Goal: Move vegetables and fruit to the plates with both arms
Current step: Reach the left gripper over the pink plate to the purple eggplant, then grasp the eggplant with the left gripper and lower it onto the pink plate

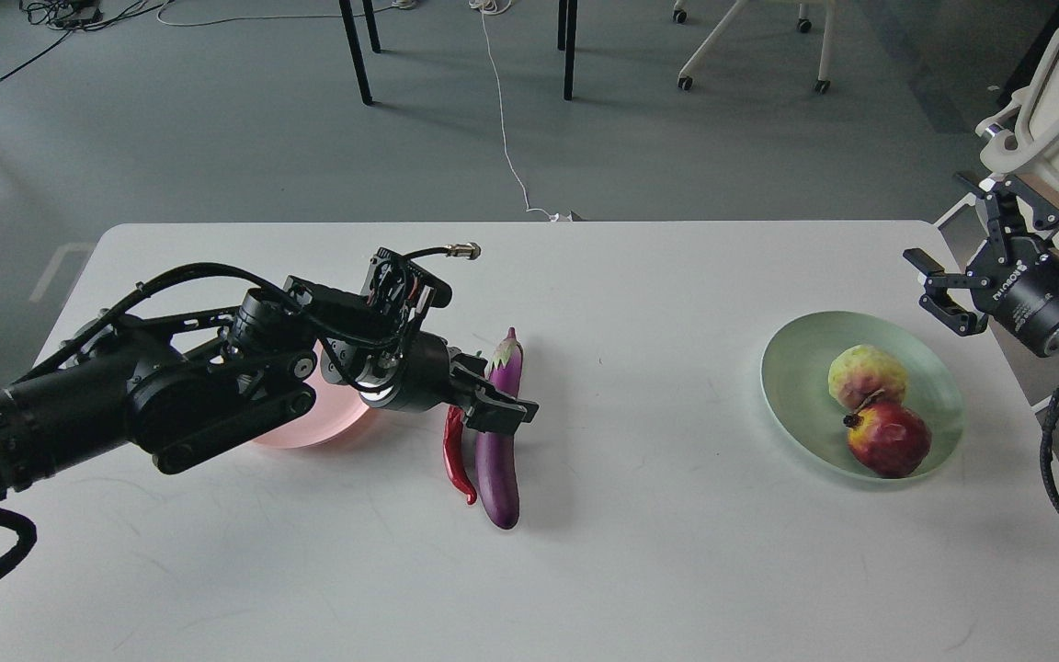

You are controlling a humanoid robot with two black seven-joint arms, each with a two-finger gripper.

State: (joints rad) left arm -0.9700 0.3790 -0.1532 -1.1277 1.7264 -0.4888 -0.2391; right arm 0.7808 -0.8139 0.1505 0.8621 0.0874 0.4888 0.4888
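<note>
The left gripper (495, 397) hangs open over the eggplant (500, 439), which lies lengthwise beside the chili pepper (456, 458); the pink plate (327, 425) sits just left; the right gripper (975, 267), open, is well apart.

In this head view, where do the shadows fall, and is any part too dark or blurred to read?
Head view: soft light; faint shadows lie beside the eggplant and under the green plate. The left arm is very dark, so the left gripper over the eggplant reads poorly. The open right gripper is sharp. Table shows mild glare.
</note>
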